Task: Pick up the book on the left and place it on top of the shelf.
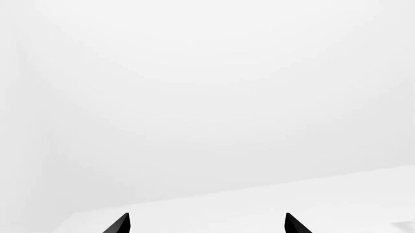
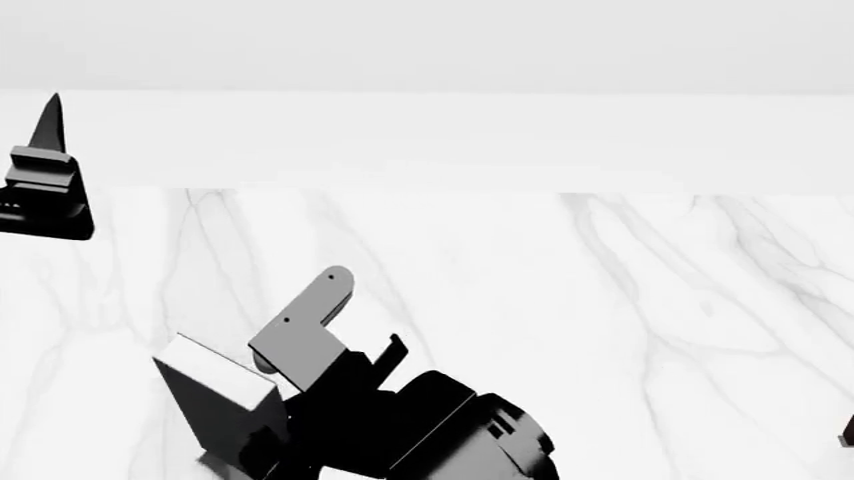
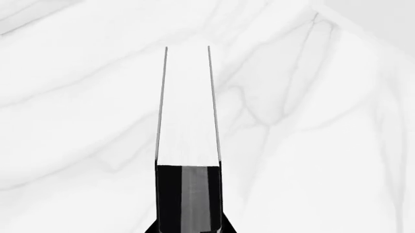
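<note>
The book [image 3: 187, 111] is thin, with charcoal covers and white page edges. My right gripper [image 3: 188, 228] is shut on it, and it sticks out edge-on from between the jaws over the marble. In the head view the book [image 2: 214, 395] sits low at the left, held by the right gripper [image 2: 280, 410] above the tabletop. My left gripper [image 2: 47, 185] is raised at the far left of the head view. In the left wrist view it [image 1: 207, 225] is open and empty, its fingertips [image 1: 120, 225] wide apart. The shelf is out of view.
A white marble tabletop [image 2: 601, 300] with grey veins fills the head view, with a plain white wall [image 2: 427, 130] behind it. A small dark thing [image 2: 847, 432] shows at the right edge; I cannot tell what it is.
</note>
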Controlling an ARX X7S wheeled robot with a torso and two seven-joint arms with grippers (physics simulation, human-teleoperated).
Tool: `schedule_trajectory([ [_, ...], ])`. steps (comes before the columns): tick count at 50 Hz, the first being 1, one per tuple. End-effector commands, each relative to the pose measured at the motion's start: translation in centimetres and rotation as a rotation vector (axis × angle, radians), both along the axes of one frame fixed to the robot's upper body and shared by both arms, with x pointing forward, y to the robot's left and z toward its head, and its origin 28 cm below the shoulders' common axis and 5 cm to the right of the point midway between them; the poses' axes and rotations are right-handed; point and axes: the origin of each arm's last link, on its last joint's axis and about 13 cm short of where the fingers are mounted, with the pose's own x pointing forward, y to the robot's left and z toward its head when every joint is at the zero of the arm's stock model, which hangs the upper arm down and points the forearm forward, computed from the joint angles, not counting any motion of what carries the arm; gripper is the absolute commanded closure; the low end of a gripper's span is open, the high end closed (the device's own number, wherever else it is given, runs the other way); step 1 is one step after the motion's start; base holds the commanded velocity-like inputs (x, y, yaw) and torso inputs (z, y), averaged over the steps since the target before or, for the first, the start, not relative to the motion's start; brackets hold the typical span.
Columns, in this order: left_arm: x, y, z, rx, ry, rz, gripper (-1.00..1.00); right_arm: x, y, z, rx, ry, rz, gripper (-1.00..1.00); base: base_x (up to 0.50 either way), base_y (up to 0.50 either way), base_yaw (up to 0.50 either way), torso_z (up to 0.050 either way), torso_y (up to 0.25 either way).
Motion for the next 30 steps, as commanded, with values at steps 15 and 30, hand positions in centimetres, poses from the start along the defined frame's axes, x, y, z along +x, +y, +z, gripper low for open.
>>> schedule_trajectory([
  [15, -0.1, 0.1, 0.3, -0.002, -0.005, -0.001, -1.00, 2.2, -3.4, 11.1, -0.171, -0.579, -0.284, 1.00, 0.00, 0.00, 0.00, 0.000, 0.001],
  [30, -0.1, 0.0, 0.3, 0.000, -0.008, -0.002, -1.00, 5.3, -7.7, 14.0, -0.813, -1.247, -0.644, 1.00, 0.00, 0.00, 0.00, 0.000, 0.001],
])
